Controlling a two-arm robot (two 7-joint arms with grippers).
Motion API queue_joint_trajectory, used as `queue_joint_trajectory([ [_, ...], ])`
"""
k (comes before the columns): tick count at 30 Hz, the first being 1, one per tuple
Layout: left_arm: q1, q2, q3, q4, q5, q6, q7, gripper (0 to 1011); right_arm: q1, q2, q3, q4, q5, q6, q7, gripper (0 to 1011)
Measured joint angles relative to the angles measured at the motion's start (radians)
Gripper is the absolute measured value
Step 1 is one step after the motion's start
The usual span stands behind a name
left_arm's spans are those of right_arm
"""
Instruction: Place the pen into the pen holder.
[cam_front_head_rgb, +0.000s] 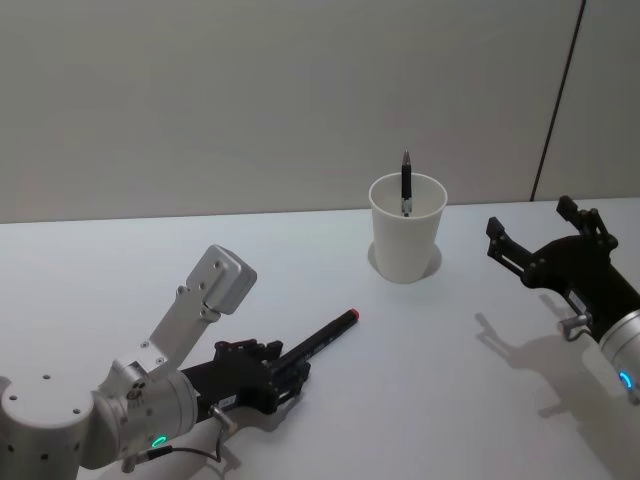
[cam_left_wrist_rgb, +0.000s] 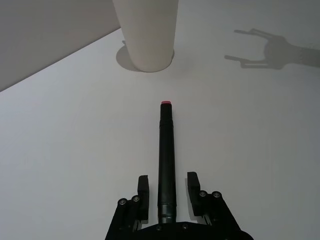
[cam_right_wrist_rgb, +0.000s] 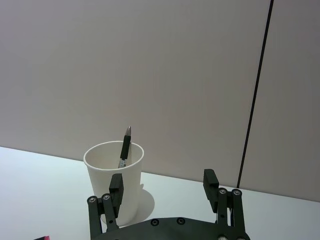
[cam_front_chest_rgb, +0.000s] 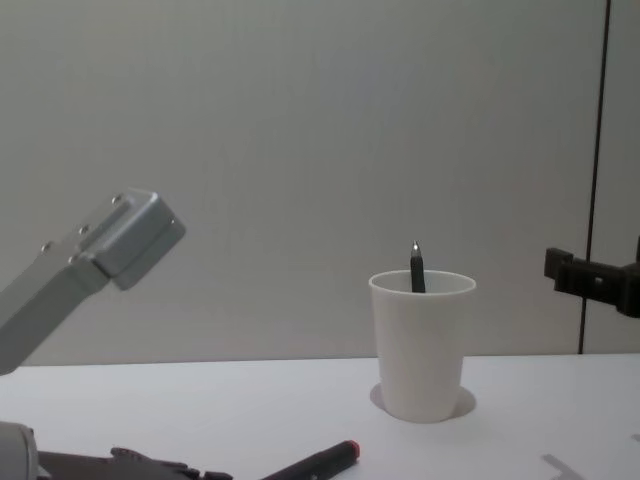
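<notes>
A black pen with a red end (cam_front_head_rgb: 322, 338) lies flat on the white table, its red end toward the pen holder (cam_front_head_rgb: 406, 243), a white paper cup. My left gripper (cam_front_head_rgb: 289, 376) is low over the pen's rear end; in the left wrist view its fingers (cam_left_wrist_rgb: 143, 193) stand on either side of the pen (cam_left_wrist_rgb: 166, 155) with small gaps, so it is open. A second dark pen (cam_front_head_rgb: 406, 181) stands upright inside the cup. My right gripper (cam_front_head_rgb: 531, 222) hangs open and empty to the right of the cup (cam_right_wrist_rgb: 114, 180).
The white table (cam_front_head_rgb: 480, 400) runs back to a plain wall. A dark vertical seam (cam_front_head_rgb: 557, 100) marks the wall at the right. The left arm's grey wrist housing (cam_front_chest_rgb: 120, 240) rises at the left of the chest view.
</notes>
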Motion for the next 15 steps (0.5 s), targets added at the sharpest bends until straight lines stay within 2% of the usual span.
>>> queue_joint_trajectory([
  [2, 0.0, 0.0, 0.0, 0.0, 0.0, 0.0, 0.0, 475, 0.0, 0.0, 0.0, 0.0, 0.0, 0.0, 0.0, 1002],
  [5, 0.0, 0.0, 0.0, 0.001, -0.001, 0.001, -0.001, 330, 0.0, 0.0, 0.0, 0.0, 0.0, 0.0, 0.0, 1002],
  [8, 0.0, 0.0, 0.0, 0.001, -0.001, 0.001, -0.001, 276, 0.0, 0.0, 0.0, 0.0, 0.0, 0.0, 0.0, 1002],
  [9, 0.0, 0.0, 0.0, 0.001, -0.001, 0.001, -0.001, 209, 0.0, 0.0, 0.0, 0.0, 0.0, 0.0, 0.0, 1002],
  [15, 0.0, 0.0, 0.0, 0.001, -0.001, 0.001, -0.001, 186, 0.0, 0.0, 0.0, 0.0, 0.0, 0.0, 0.0, 1002],
])
